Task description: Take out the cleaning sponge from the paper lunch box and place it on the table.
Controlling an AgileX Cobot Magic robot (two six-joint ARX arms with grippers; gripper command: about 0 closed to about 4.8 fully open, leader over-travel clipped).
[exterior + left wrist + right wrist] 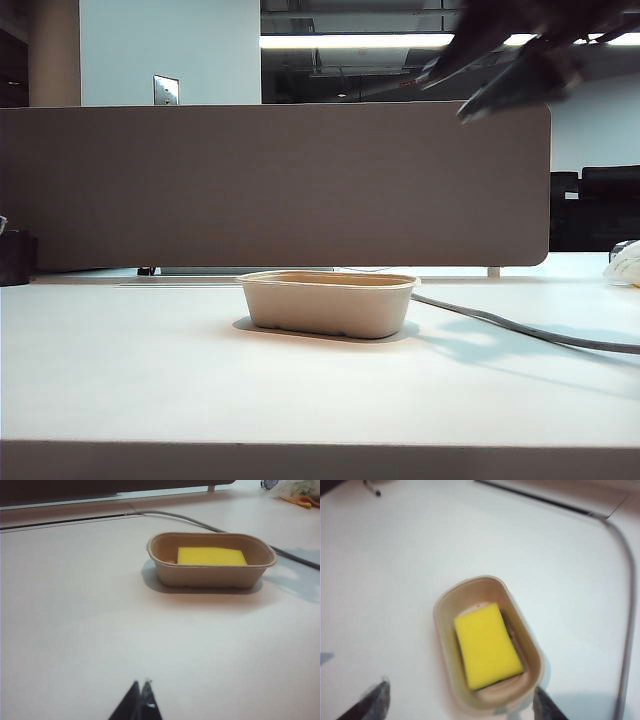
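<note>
The beige paper lunch box (330,303) stands in the middle of the white table (150,370). The yellow cleaning sponge (487,645) lies flat inside it, with a dark green edge showing underneath. In the exterior view the box wall hides the sponge. My right gripper (460,689) hangs high above the box (440,630), open and holding nothing. In the exterior view the right gripper (445,98) is a dark blur at the upper right. My left gripper (140,684) is shut and empty, low over the table, well short of the box (210,575) and sponge (212,556).
A grey-brown divider panel (270,180) runs behind the box. A grey cable (520,330) trails from the box to the right across the table. A white bag-like object (625,265) sits at the far right, and a dark object (15,255) at the far left.
</note>
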